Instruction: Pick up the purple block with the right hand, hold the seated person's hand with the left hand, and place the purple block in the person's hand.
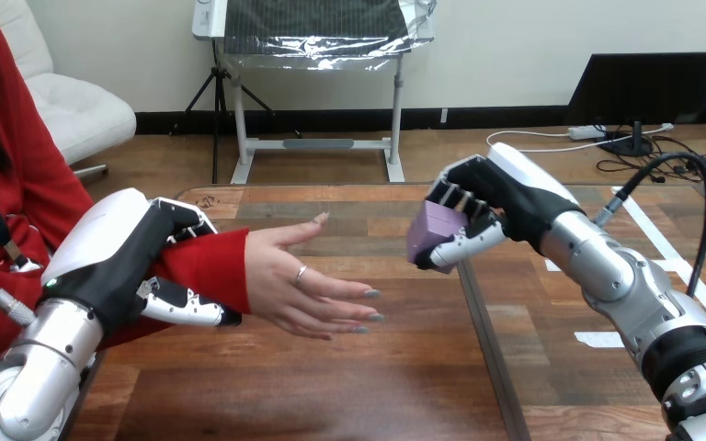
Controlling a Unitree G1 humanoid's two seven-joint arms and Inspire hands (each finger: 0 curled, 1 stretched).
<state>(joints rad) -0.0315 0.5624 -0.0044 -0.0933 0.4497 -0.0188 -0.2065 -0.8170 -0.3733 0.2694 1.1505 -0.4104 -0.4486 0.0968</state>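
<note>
So our left hand point(138, 266) has its fingers and thumb curled round the person's wrist point(204, 262), right behind the person's hand point(285, 280), which is spread open over the table point(404, 367). Our right hand point(492, 207) is clamped on the purple block point(434, 231), up near that hand's fingertips, not touching.

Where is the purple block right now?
In the head view, right of centre: the purple block is held in the right hand above the table, apart from the person's hand to its left.

The purple block point(434, 235) is aloft, tilted, near the person's hand point(299, 283), held out open.
</note>
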